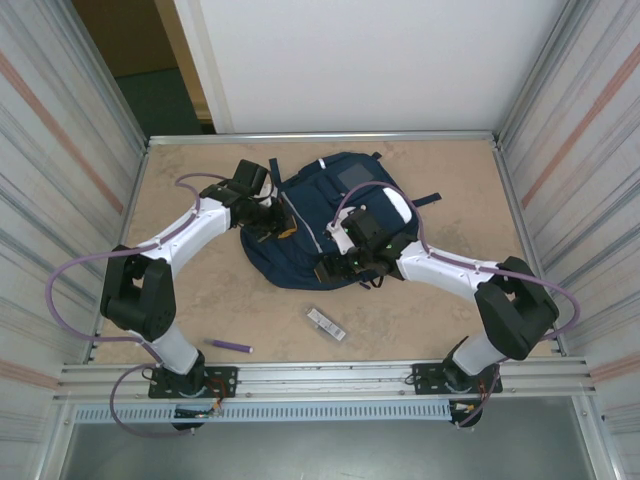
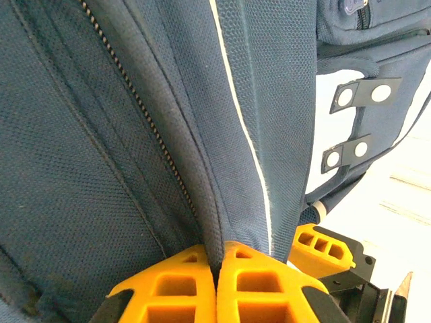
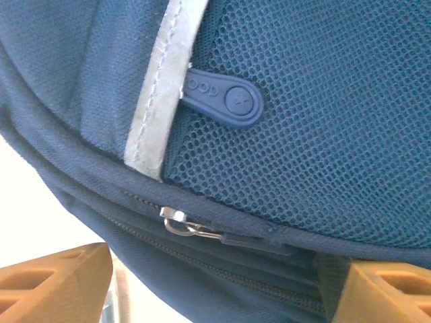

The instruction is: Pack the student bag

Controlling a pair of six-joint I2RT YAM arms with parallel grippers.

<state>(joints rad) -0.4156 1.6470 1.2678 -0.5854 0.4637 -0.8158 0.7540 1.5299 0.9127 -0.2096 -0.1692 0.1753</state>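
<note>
Left tool (image 2: 217,269) pinching student bag (image 1: 292,262) fabric; right tool (image 3: 222,289) spread, zipper pull (image 3: 192,229) (long axis crosswise) dead ahead between its fingers.

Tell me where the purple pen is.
In the top view, the purple pen lies on the table near its front edge, just right of the left arm's base and left of the small white packet.

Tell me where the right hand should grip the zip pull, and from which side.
I'd pinch the dark tab behind the metal slider on the student bag. Come in from the bag's edge: the tab lies along the seam, between the right hand's open fingers.
</note>
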